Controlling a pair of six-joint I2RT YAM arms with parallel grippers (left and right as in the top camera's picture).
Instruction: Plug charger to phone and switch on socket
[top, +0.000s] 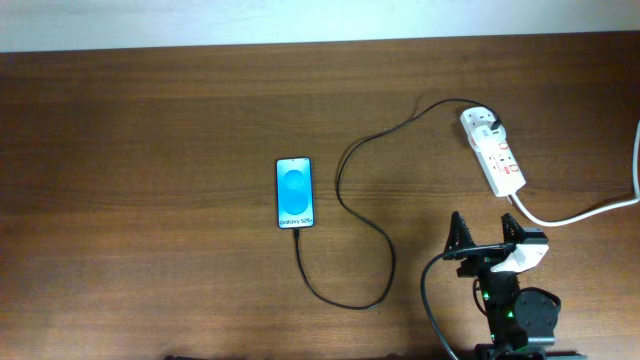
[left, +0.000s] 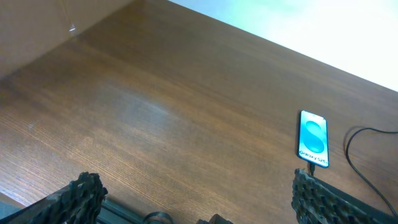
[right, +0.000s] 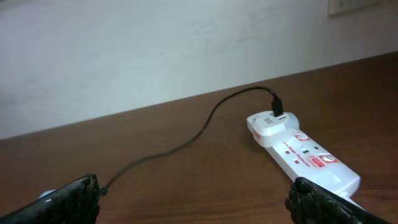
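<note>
The phone (top: 294, 193) lies flat mid-table with its blue screen lit; it also shows in the left wrist view (left: 313, 138). The thin black charger cable (top: 366, 226) runs from the phone's near edge in a loop to its black plug (top: 497, 125), which sits in the far end of the white socket strip (top: 494, 152). My right gripper (top: 484, 228) is open and empty, just in front of the socket's near end. In the right wrist view the socket (right: 305, 155), the plug (right: 278, 112) and my open jaws (right: 196, 202) show. My left gripper (left: 199, 199) is open and empty, to the phone's left.
A thick white cord (top: 590, 210) leaves the socket's near end and runs off the right edge. A pale wall borders the table's far edge (top: 300, 45). The left arm is out of the overhead view.
</note>
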